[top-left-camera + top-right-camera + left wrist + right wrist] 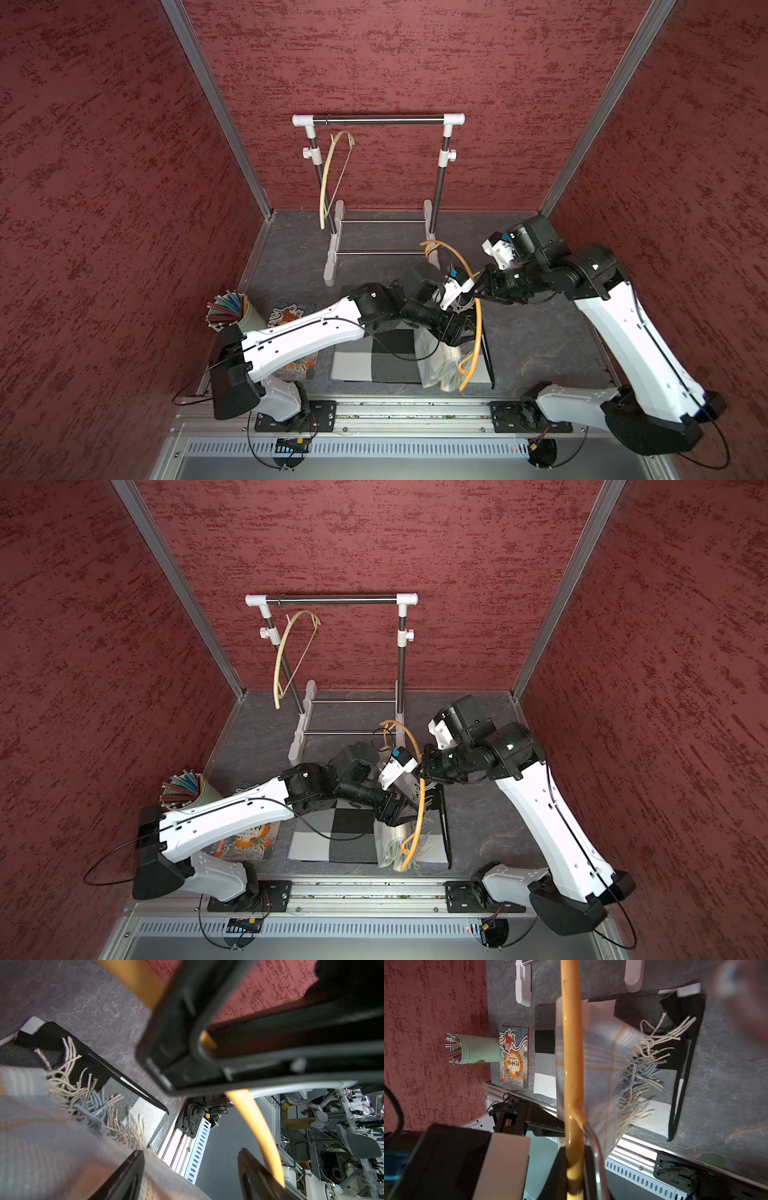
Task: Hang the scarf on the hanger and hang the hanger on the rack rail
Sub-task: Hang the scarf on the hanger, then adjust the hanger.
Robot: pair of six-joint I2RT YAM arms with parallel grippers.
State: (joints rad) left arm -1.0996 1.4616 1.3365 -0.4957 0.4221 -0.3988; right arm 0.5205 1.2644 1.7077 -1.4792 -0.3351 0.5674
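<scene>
In a top view, the orange hanger (478, 316) is clamped by the right tool (482, 286) above the bench (540, 332). The scarf (440, 365) is seen against it, over the checked mat (374, 361).

In the left wrist view, the left tool (190, 1153) is shown with jaws apart, the scarf (41, 1126) beside one finger.

In the right wrist view, the hanger (571, 1043) is gripped.
</scene>
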